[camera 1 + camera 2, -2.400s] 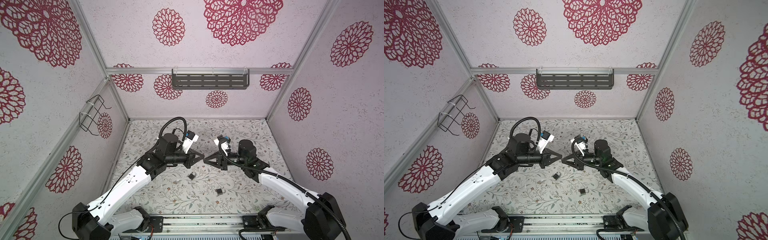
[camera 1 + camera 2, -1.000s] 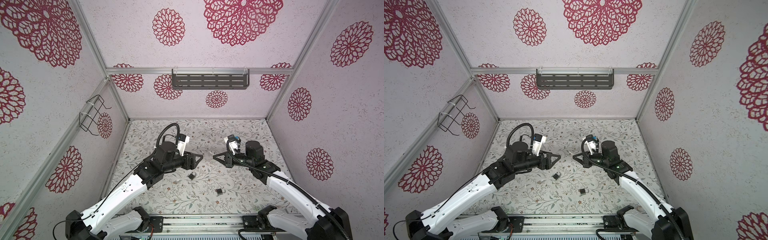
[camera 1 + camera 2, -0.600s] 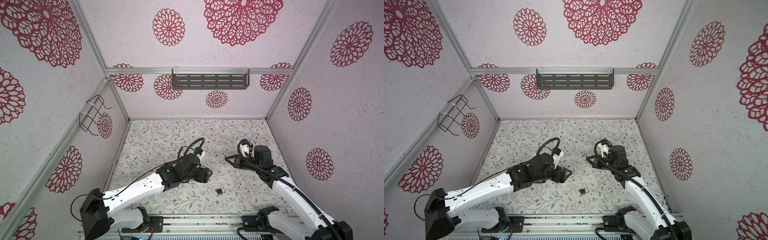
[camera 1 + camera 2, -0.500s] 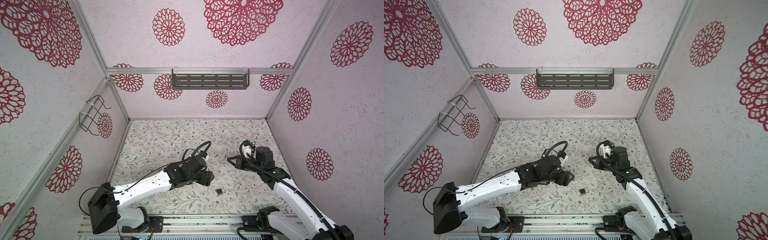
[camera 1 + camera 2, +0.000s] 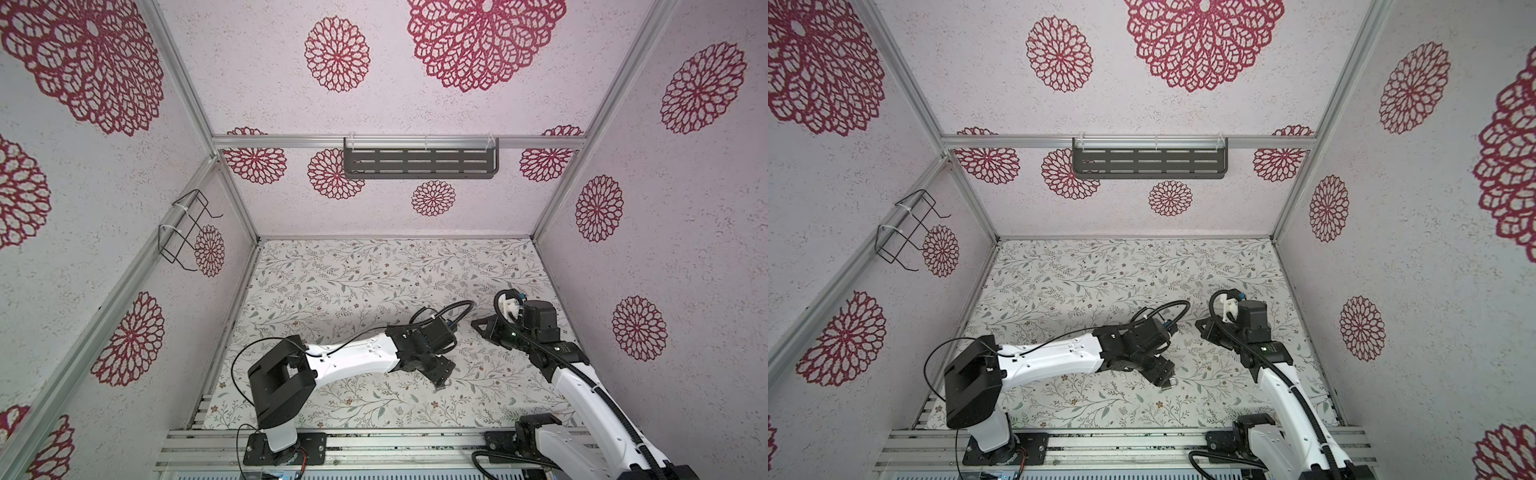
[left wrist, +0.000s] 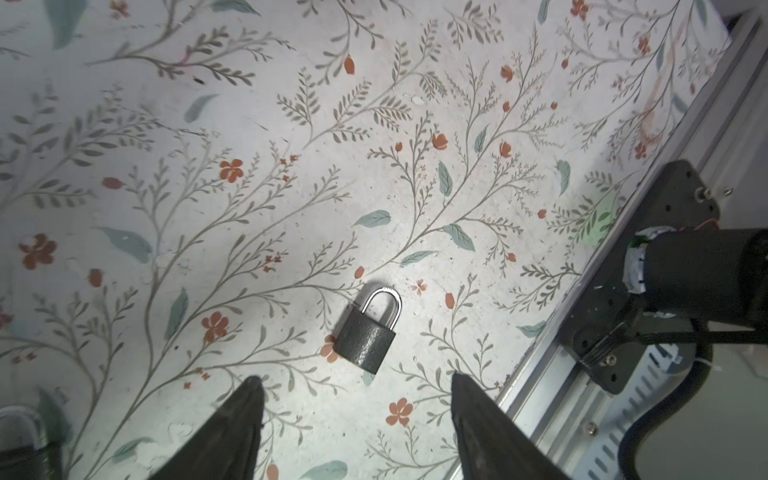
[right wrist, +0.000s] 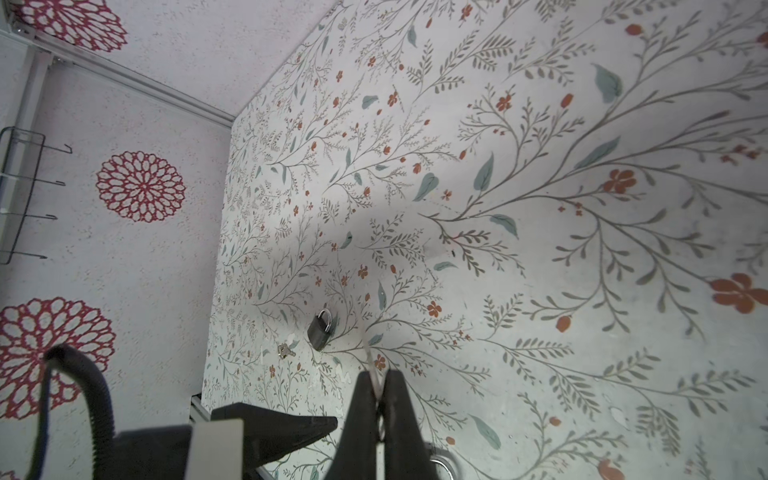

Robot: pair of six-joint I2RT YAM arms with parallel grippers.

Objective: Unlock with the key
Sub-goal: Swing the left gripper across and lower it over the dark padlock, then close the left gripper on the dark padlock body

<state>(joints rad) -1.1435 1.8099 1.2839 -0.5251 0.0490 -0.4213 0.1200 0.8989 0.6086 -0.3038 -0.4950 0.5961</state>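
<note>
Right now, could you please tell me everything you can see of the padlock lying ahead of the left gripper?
The padlock is small, with a dark grey, pebbled, metal-looking body and a shiny silver shackle that looks closed. It lies flat on the floral table, just ahead of the open left gripper, and nothing but the table touches it. Its keyhole is not in view.

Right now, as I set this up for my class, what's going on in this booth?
The left gripper, fingers open, hovers just short of a dark padlock lying flat on the floral table, shackle closed. The right gripper hangs apart, fingers shut. The right wrist view shows what looks like a small key lying loose beside a padlock; whether that is the same one is unclear.
</note>
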